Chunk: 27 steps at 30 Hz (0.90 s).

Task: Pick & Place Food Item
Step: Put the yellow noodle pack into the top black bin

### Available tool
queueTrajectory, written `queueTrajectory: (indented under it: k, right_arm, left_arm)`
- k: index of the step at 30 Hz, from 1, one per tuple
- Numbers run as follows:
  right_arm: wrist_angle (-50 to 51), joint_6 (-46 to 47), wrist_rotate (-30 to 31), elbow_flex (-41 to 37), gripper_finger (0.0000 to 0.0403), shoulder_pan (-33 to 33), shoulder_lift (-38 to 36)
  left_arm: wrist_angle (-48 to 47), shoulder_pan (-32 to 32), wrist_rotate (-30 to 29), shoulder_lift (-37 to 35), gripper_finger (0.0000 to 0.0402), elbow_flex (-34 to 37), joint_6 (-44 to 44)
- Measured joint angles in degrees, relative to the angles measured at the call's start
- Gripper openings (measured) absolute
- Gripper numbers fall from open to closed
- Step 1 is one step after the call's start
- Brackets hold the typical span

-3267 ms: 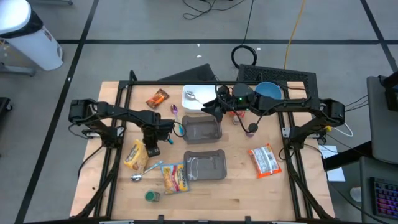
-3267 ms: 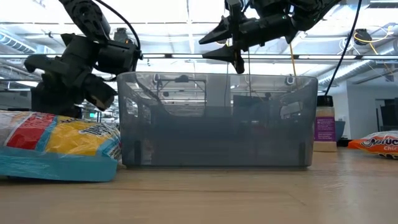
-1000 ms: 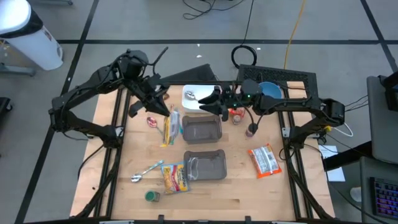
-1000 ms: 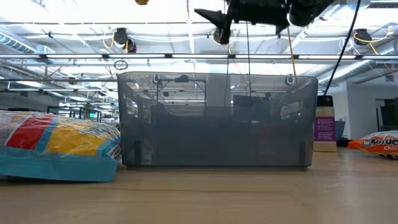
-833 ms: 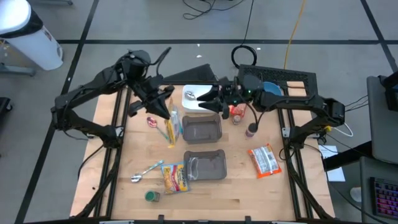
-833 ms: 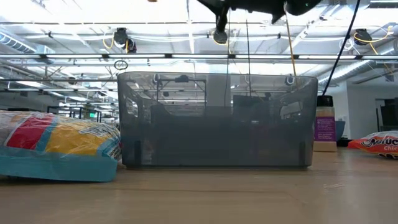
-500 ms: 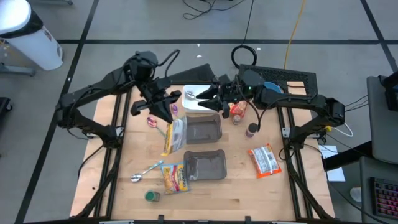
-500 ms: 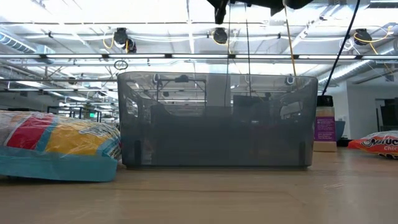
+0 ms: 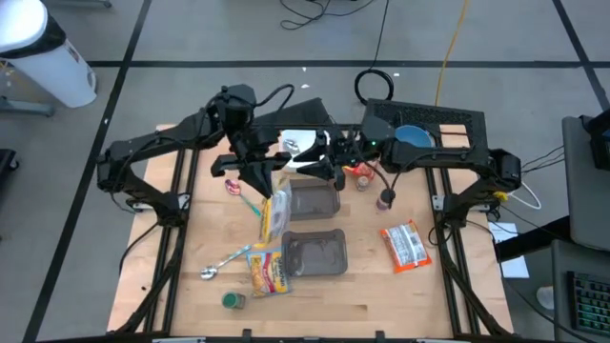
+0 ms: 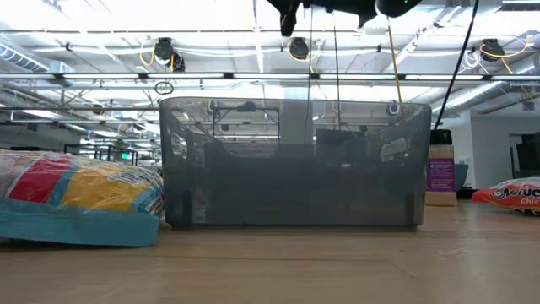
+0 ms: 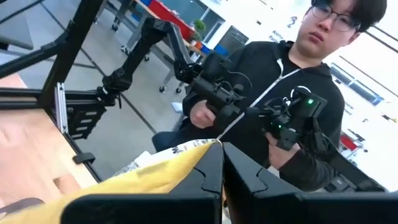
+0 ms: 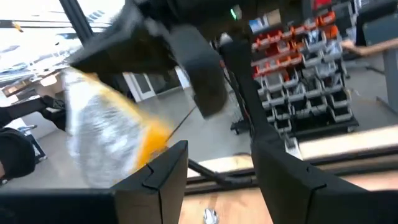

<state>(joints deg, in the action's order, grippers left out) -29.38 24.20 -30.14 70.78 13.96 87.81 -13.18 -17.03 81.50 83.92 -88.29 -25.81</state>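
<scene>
My left gripper [image 9: 264, 181] is shut on a yellow and silver snack bag [image 9: 274, 214], held in the air just left of the far grey container [image 9: 313, 200]. The bag also shows in the right wrist view [image 12: 106, 137] and in the left wrist view [image 11: 168, 174]. My right gripper [image 9: 303, 170] is open and empty. It hangs above the far container's far left corner, close to my left gripper, and its fingers [image 12: 163, 177] stand apart. A second grey container [image 9: 315, 252] stands nearer. My left gripper pinches the snack bag's top edge [image 11: 200, 149] between its two shut fingers [image 11: 239, 177]. The fingers come from the side. The bag hangs below them, lifted clear of the table, with its lower end [image 9: 276, 232] free.
Another snack bag [image 9: 269, 273], a spoon [image 9: 224, 262] and a green lid [image 9: 233, 300] lie near left. An orange pack [image 9: 405, 245] lies at the right. A white dish [image 9: 297, 148], a blue bowl [image 9: 412, 138] and bottles [image 9: 362, 174] stand at the far side. A person [image 11: 292, 93] stands beyond the table.
My left gripper has carried the snack bag toward the table's right edge, toward the far grey container. The bag stays lifted clear and has swung to hang longer below the fingers. My right gripper has shifted slightly toward the left gripper.
</scene>
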Motion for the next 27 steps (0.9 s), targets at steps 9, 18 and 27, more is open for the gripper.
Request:
queueTrajectory:
  k: [9,18,27]
  right_arm:
    - [-9.71,5.30,-3.55,-0.02,0.0171,-1.83,3.75]
    - [-16.93,11.29,-5.98,-0.02,0.0171,-2.08,6.31]
    - [-18.91,11.62,-5.94,-0.04,0.0171,-2.53,6.25]
  left_arm:
    - [1.50,0.41,0.35,0.13,0.0002,0.02,-1.65]
    - [1.53,0.43,0.08,0.13,0.0002,0.02,-1.74]
    - [1.50,1.08,0.07,0.13,0.0002,0.02,-1.27]
